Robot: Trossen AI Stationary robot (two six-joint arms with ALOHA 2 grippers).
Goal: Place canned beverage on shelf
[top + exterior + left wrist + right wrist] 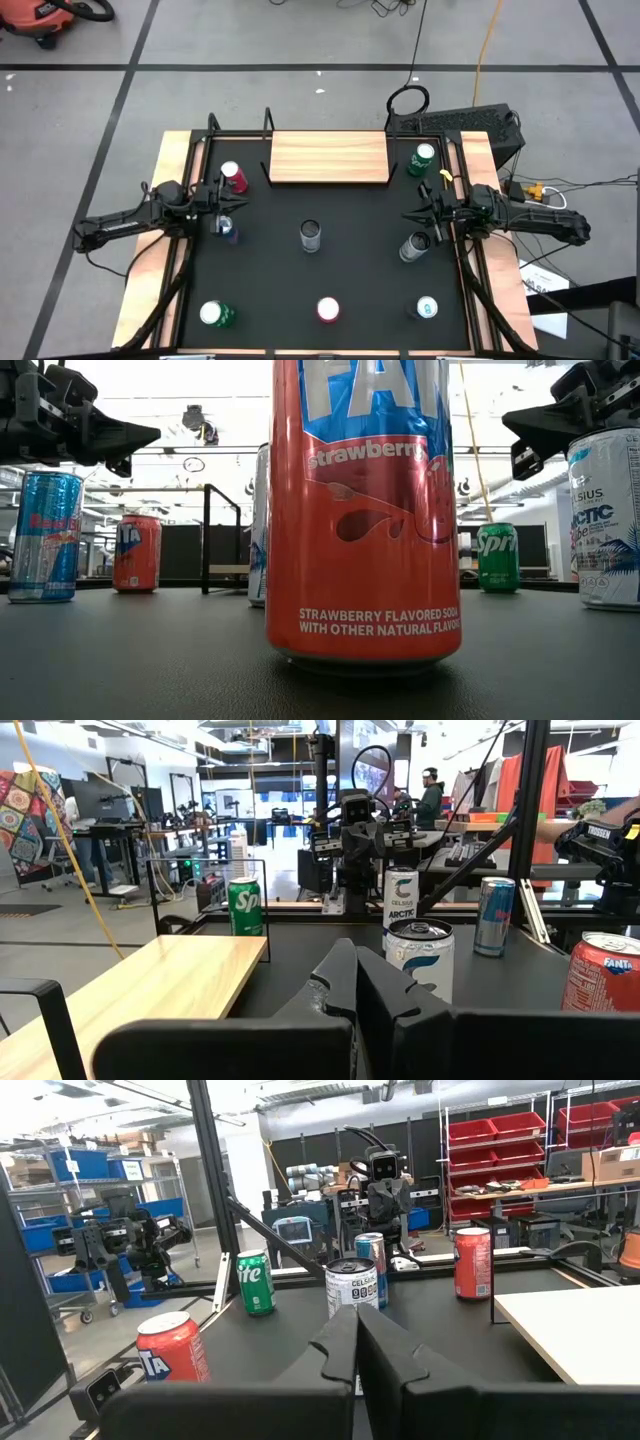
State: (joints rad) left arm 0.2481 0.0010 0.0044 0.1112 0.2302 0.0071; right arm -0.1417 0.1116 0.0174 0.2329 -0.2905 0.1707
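Filling the low view closest to the lens, a red strawberry Fanta can stands upright on the black tabletop, at the table's near edge in the overhead view. On that same near edge a green can stands toward the left corner and a blue and silver Red Bull can toward the right corner. A silver-topped can stands alone near the middle of the table. The shelf, a light wooden board with thin black rod brackets at its ends, lies along the far edge at the centre, with no can on it. A second red Fanta can stands just left of the shelf, and a green Sprite can just right of it. The left gripper hovers at the left side of the table with its fingers pressed together, holding nothing, between the red Fanta can and a blue Red Bull can. The right gripper hovers at the right side, its fingers likewise closed on nothing, just above and beside a Celsius can.
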